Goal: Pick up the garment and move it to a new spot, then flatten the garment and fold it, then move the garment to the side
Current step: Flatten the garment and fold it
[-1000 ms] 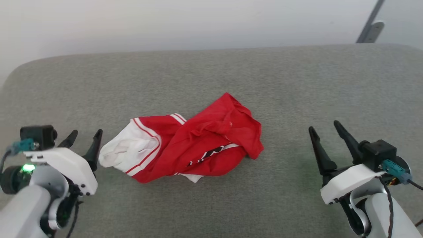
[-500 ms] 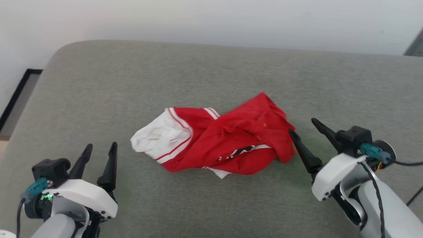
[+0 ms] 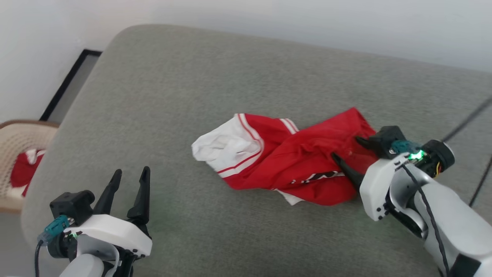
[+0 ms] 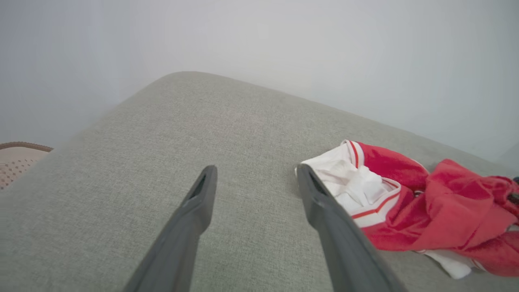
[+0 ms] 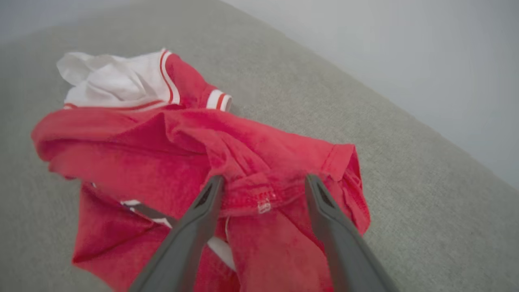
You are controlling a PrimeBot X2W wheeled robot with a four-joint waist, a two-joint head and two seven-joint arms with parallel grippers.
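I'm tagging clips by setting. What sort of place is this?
Probably a home-like room set up for laundry folding: a grey upholstered cushion against a plain pale wall, a crumpled red T-shirt on it, and a woven basket holding red-and-white cloth beside it.

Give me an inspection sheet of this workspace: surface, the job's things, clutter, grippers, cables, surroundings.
Surface: grey fabric cushion, rounded corner at far left.
Job's things: shirt, crumpled, unfolded, white sleeve toward the robot's left.
Clutter: nothing seen on the cushion.
Grippers: left gripper open, apart from the shirt; right gripper open, fingers astride the shirt's red end.
Cables: black cable along the right arm.
Surroundings: pale wall; basket holding red cloth, off the cushion's left.
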